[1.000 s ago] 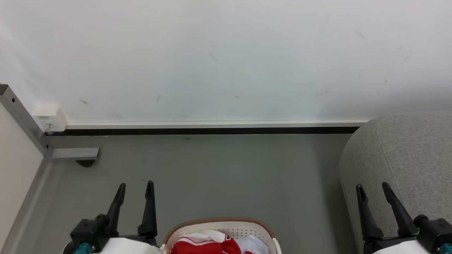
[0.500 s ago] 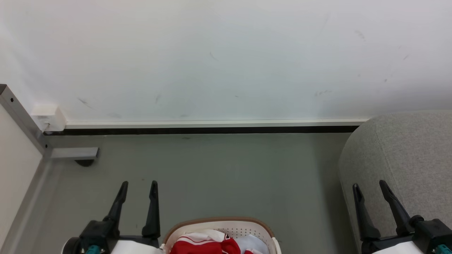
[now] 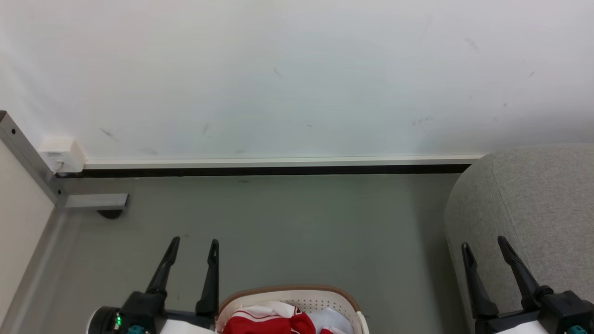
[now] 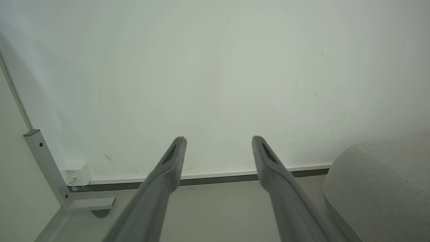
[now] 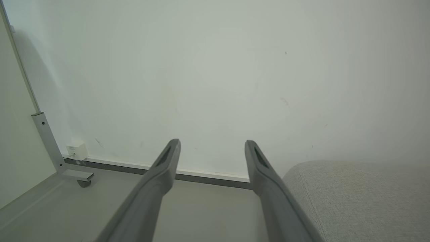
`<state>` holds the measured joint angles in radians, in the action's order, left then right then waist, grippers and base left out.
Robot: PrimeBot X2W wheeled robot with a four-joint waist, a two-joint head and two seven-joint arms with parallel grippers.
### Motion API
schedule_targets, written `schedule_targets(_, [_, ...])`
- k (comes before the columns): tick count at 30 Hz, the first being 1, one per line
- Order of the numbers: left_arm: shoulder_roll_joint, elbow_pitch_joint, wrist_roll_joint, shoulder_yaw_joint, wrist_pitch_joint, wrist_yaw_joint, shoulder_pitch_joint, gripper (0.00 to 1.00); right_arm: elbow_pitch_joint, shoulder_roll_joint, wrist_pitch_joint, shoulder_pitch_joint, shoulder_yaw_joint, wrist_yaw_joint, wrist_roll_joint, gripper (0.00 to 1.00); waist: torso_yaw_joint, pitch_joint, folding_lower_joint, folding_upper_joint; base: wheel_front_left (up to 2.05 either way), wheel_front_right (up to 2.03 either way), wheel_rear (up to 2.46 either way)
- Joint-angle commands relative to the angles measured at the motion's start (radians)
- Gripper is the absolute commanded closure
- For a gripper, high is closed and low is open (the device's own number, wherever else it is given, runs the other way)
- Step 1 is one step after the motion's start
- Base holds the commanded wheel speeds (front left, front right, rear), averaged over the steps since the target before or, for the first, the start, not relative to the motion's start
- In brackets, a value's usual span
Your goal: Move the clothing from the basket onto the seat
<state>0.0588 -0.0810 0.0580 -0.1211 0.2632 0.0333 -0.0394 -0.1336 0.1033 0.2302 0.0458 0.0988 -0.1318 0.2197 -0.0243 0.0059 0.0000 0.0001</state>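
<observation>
- Left gripper [image 3: 195,241]: lower left of the head view, just beside the basket's left side, over the floor [image 3: 297,222]. Fingers point toward the wall [image 3: 297,79]. Jaws apart, nothing between them.
- Right gripper [image 3: 482,242]: lower right of the head view, in front of the seat's rounded side. Jaws apart, nothing between them.
- Basket [image 3: 287,290]: bottom centre, on the floor between the two grippers. Cream perforated wall, brown rim band. The near part is cut off by the frame edge.
- Clothing [image 3: 267,322]: inside the basket. Red fabric with white stripes, and a pale fold to its right; cannot tell whether the fold is the same garment.
- Seat [image 3: 533,199]: light grey, at the right against the wall, apart from the basket.
- Left wrist view: the spread fingers frame the wall and the baseboard [image 4: 215,174], with the seat at lower right.
- Right wrist view: the fingers are spread, and the seat lies beneath the right one.
- Far left: metal post [image 3: 28,160] and a small white box [image 3: 62,153] at the baseboard.
</observation>
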Motion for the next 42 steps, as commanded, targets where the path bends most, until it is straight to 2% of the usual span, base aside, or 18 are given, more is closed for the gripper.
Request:
schedule_targets(1, [0.002, 0.001, -0.012, 0.002, 0.002, -0.001, 0.002, 0.0, 0.001, 0.008, 0.008, -0.011, -0.002, 0.002, -0.003, 0.0, 0.001, 0.0, 0.0, -0.0001, 0.0, 0.0, 0.0])
schedule_targets(26, [-0.002, -0.003, -0.014, 0.01, 0.002, -0.003, -0.004, 0.0, 0.0, 0.01, 0.014, 0.009, -0.013, 0.002, 0.012, 0.0, -0.016, 0.026, 0.0, -0.0001, 0.0, 0.0, 0.0])
schedule_targets(35, [-0.003, -0.043, -0.01, -0.008, 0.002, -0.014, -0.03, 0.0, -0.001, 0.007, 0.02, 0.032, -0.015, 0.002, 0.019, 0.0, -0.068, 0.066, 0.0, -0.0001, 0.0, 0.0, 0.0])
schedule_targets(42, [0.013, -0.133, -0.024, -0.029, 0.002, -0.044, -0.066, 0.0, 0.013, 0.003, 0.025, 0.06, -0.012, 0.002, 0.052, 0.0, -0.131, 0.121, 0.0, -0.0001, 0.0, 0.0, 0.0])
